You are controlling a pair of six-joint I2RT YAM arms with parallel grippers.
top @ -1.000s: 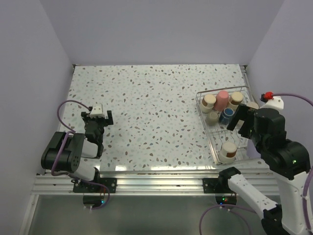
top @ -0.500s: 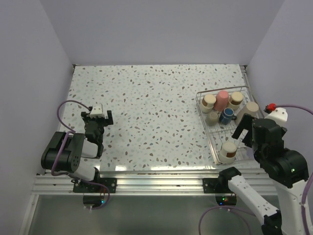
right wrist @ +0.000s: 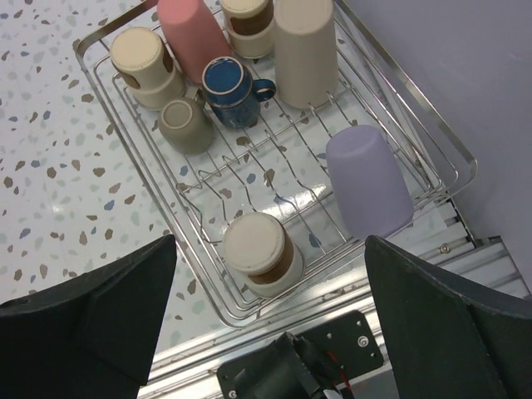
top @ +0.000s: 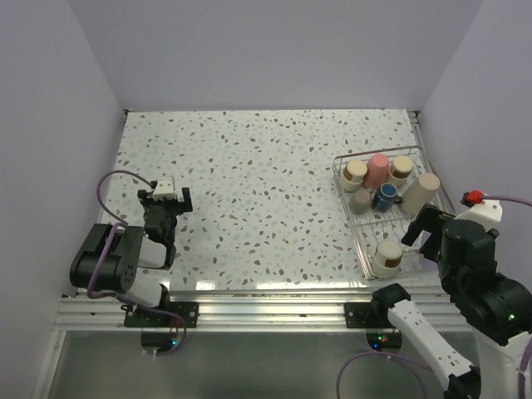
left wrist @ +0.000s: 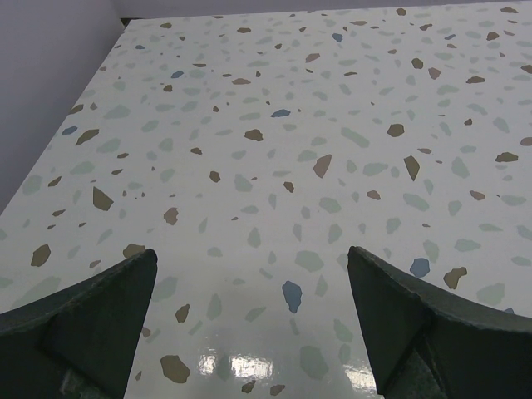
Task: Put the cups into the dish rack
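The wire dish rack (top: 371,226) stands at the right of the table and fills the right wrist view (right wrist: 249,166). It holds a tan cup (right wrist: 141,58), a pink cup (right wrist: 191,29), a brown-banded tan cup (right wrist: 248,21), a tall beige cup (right wrist: 306,50), a dark blue mug (right wrist: 231,81), a small grey-beige cup (right wrist: 184,125), a lavender cup (right wrist: 368,179) and another tan cup (right wrist: 262,252). My right gripper (top: 422,235) hangs open and empty above the rack's near end (right wrist: 270,238). My left gripper (top: 165,199) is open and empty over bare table (left wrist: 249,266).
The grey side wall (right wrist: 465,50) runs close along the rack's right side. The metal rail and arm mount (right wrist: 332,357) lie just below the rack's near edge. Speckled table (top: 249,183) spreads between the two arms.
My right arm has drawn back toward the near right, off the rack's middle, uncovering the tall beige cup. The left arm has not moved.
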